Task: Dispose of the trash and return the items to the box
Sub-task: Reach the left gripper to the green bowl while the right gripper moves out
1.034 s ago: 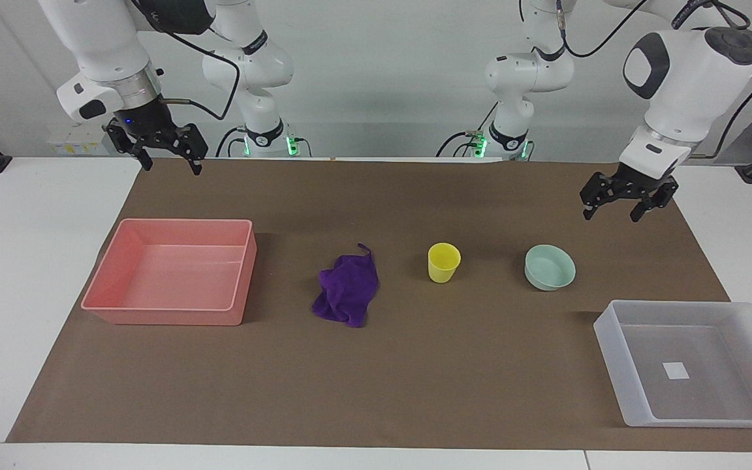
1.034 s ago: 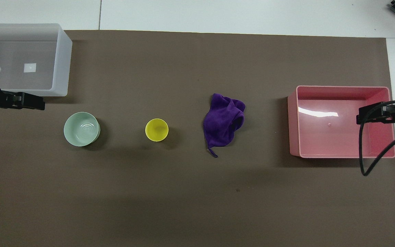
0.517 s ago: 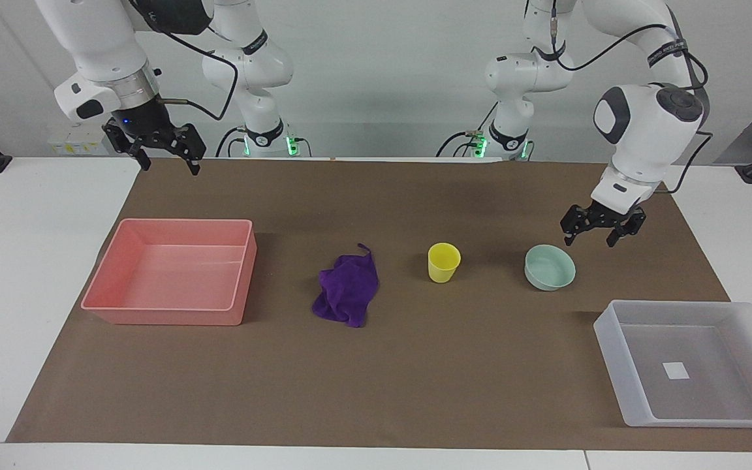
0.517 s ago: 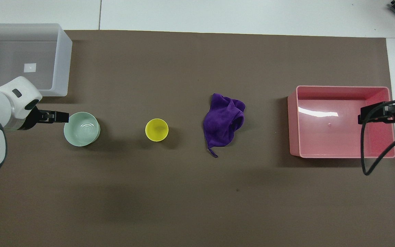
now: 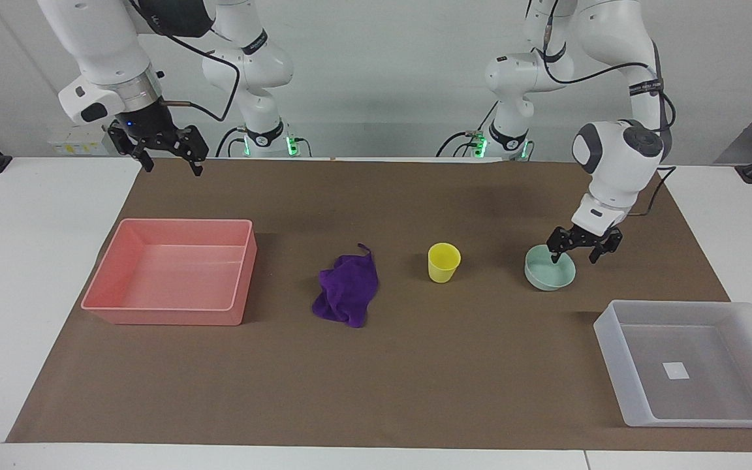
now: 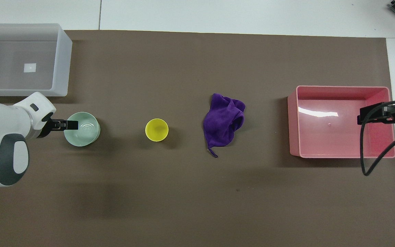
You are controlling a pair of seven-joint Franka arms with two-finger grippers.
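Note:
The pale mint-green bowl (image 5: 546,277) (image 6: 85,133) sits on the brown mat toward the left arm's end. My left gripper (image 5: 574,254) (image 6: 70,125) is open and low just above the bowl's rim, neither fingertip inside yet. A yellow cup (image 5: 444,262) (image 6: 156,130) stands upright mid-table. Beside it lies the crumpled purple cloth (image 5: 346,297) (image 6: 223,123). The translucent box (image 5: 617,352) (image 6: 62,61) with a white sticker is farther from the robots than the bowl. My right gripper (image 5: 170,163) (image 6: 361,118) waits open and raised near the pink bin.
An opaque pink bin (image 5: 232,287) (image 6: 295,120) stands on the mat toward the right arm's end, with nothing in it. The brown mat (image 5: 415,378) covers most of the white table.
My left gripper has come down and moved from over the mat's edge to just above the bowl's rim. The right arm has barely moved. No object has shifted.

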